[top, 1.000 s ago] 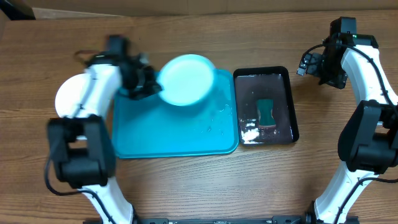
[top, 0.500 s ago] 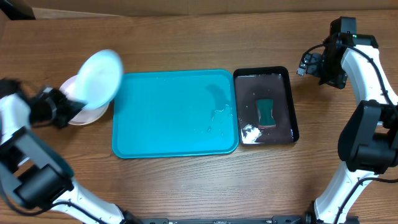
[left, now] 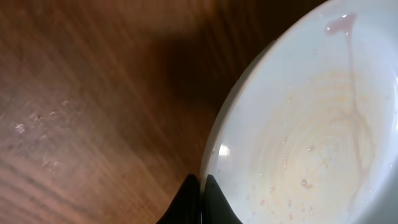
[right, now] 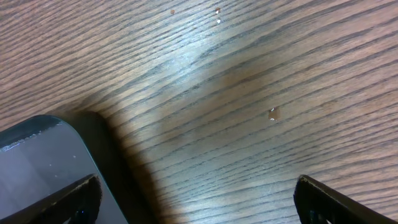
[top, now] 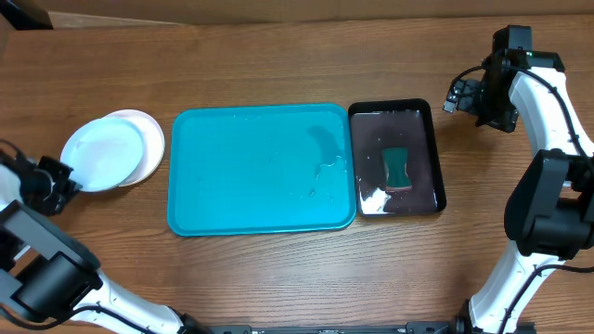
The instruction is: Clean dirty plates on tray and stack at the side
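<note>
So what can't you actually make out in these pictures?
- Overhead: the top plate covers the plate below except for a crescent, so the pile's count is hidden.
- Overhead: seen from straight above, whether the top plate rests on the pile or hangs over it.
- Left wrist: the left claw shows only its tips at the bottom edge, pinched on the rim.
- Right wrist: the edge cuts off the black tray; only a corner shows.

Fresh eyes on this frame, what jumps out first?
The big turquoise tray sits mid-frame in the overhead view, wet and with no plates on it. Far left, the left gripper pinches the rim of a white plate that overlaps a second pale plate beneath it. Right of the turquoise tray sits a black tray with a teal sponge in it.
</note>
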Robot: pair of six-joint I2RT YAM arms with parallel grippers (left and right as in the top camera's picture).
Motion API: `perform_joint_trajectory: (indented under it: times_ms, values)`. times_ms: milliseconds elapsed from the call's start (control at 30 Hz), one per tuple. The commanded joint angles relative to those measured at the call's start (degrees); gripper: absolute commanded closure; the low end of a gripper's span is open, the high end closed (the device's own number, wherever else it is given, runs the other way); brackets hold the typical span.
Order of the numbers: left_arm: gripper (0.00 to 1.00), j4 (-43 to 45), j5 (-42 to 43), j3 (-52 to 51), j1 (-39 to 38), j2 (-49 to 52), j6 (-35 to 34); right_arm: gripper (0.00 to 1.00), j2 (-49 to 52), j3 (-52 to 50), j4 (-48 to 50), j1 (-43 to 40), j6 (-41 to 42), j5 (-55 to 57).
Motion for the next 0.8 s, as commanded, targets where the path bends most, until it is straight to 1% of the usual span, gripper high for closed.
perform_joint_trajectory:
  times_ms: [0, 100, 267, 500, 533, 567, 600, 633, 667, 700, 733, 767]
  values:
    - [0.96, 1.3, -3.9, 0.8, -3.9, -2.2, 1.1, 0.00, -1.4, 1.0, 0.3, 0.0, 0.4, 0.3]
    - [0.96, 2.4, -8.8, 0.7, -7.4, -2.2, 1.1, 0.00, -1.4, 1.0, 0.3, 0.0, 0.4, 0.3]
    - [0.96, 3.7, -12.2, 0.7, -11.8, -2.1, 1.0, 0.00, -1.4, 1.0, 0.3, 0.0, 0.4, 0.3]
    - [0.95, 3.7, -12.7, 0.7, -12.0, -2.1, 0.9, 0.00, -1.4, 1.0, 0.3, 0.0, 0.4, 0.3]
    - [0.91, 3.7, -12.7, 0.7, -12.0, -2.1, 0.9, 0.00, -1.4, 1.0, 0.3, 0.0, 0.4, 0.3]
    - [0.81, 3.7, -12.7, 0.7, -11.9, -2.1, 0.9, 0.00, -1.4, 1.0, 0.3, 0.0, 0.4, 0.3]
    - [0.64, 3.7, -12.6, 0.7, -12.0, -2.1, 0.9, 0.00, -1.4, 1.0, 0.3, 0.0, 0.4, 0.3]
    - [0.44, 3.7, -12.6, 0.7, -12.0, -2.1, 0.9, 0.00, -1.4, 1.0, 0.3, 0.0, 0.4, 0.3]
    - [0.33, 3.7, -12.0, 0.7, -12.0, -2.1, 0.9, 0.00, -1.4, 1.0, 0.3, 0.0, 0.4, 0.3]
    - [0.25, 3.7, -10.7, 0.7, -12.1, -2.1, 1.0, 0.00, -1.4, 1.0, 0.3, 0.0, 0.4, 0.4]
    - [0.21, 3.7, -8.6, 0.7, -12.2, -2.1, 1.8, 0.00, -1.4, 1.0, 0.3, 0.0, 0.4, 0.3]
    - [0.20, 3.7, -5.0, 0.7, -12.3, -2.1, 3.4, 0.00, -1.4, 1.0, 0.3, 0.0, 0.4, 0.3]
